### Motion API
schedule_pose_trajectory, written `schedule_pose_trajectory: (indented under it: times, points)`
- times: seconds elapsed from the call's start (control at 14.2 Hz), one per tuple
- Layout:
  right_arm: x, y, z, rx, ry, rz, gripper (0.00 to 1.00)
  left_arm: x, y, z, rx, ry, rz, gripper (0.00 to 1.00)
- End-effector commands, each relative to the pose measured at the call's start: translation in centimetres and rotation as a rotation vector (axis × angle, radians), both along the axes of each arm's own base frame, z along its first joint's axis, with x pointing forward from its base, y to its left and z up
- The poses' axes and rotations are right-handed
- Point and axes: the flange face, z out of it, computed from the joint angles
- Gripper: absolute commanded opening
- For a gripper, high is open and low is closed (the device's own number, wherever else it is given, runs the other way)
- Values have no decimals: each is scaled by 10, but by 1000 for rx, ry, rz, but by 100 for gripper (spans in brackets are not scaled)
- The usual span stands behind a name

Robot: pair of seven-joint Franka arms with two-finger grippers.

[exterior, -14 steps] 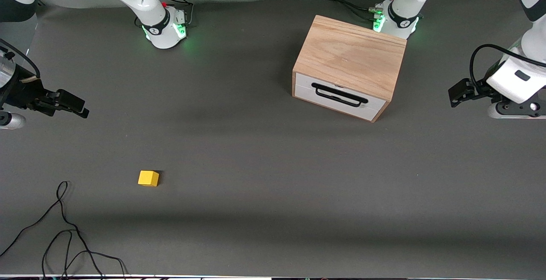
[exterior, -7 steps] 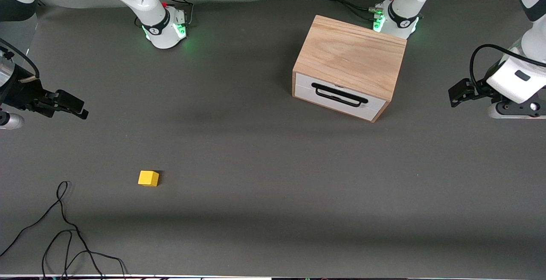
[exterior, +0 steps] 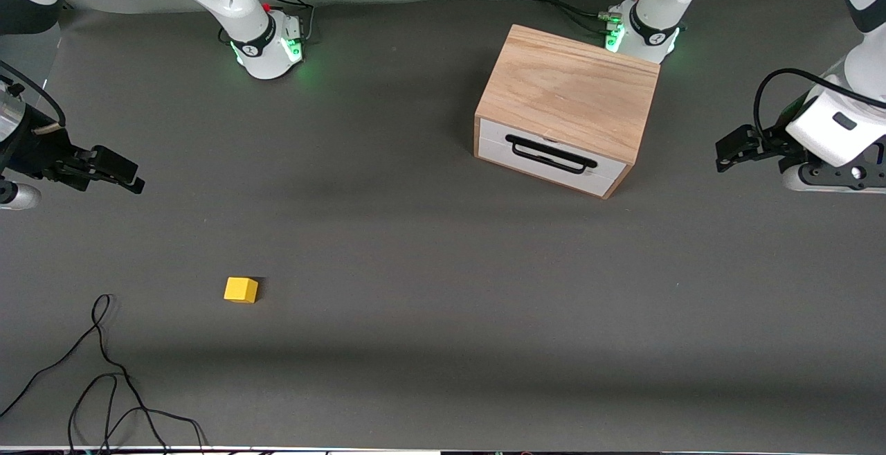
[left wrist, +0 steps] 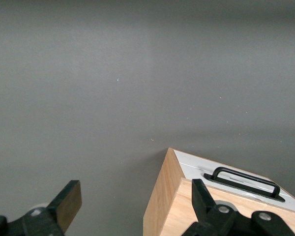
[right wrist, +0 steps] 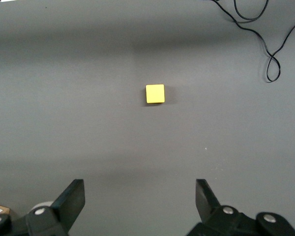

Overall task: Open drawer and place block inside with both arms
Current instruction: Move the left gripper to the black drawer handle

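Front view shows us the drawer (exterior: 550, 157) fully shut in its wooden cabinet (exterior: 569, 91), which sits on the table (exterior: 443, 247) toward the left arm's end, just in front of that arm's base. Its black handle (exterior: 551, 154) is untouched. The yellow block (exterior: 241, 289) lies bare on the table, well apart from the cabinet, toward the right arm's end and nearer to the front camera. We judge the task barely begun: the drawer has yet to be pulled out, and the block has yet to be lifted and put inside.

Our left pincer (exterior: 723, 155) hangs over the table beside the cabinet, at the left arm's end; its wrist view shows its jaws spread wide with nothing between them, the cabinet corner and handle below. Our right pincer (exterior: 131, 179) hangs over the right arm's end of the table, jaws also spread wide and empty, the block well apart from it. A loose black cable (exterior: 104, 379) trails near the front edge.
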Motion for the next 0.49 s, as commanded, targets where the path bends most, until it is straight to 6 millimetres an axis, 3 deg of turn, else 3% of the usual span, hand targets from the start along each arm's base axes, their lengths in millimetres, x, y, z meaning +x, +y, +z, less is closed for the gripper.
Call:
schedule_pose_trajectory:
  times: [0.0,0.28,0.42]
  points:
    - [-2,0,7,3,-14,20,100,-13,-16,-4,-3,51,52,100]
    - [-3,-1,7,3,-13,18,100,-20,-85,-28,31,116,268,100]
    - [-2,-2,6,4,-13,15,100,-22,-105,-43,53,150,345,100]
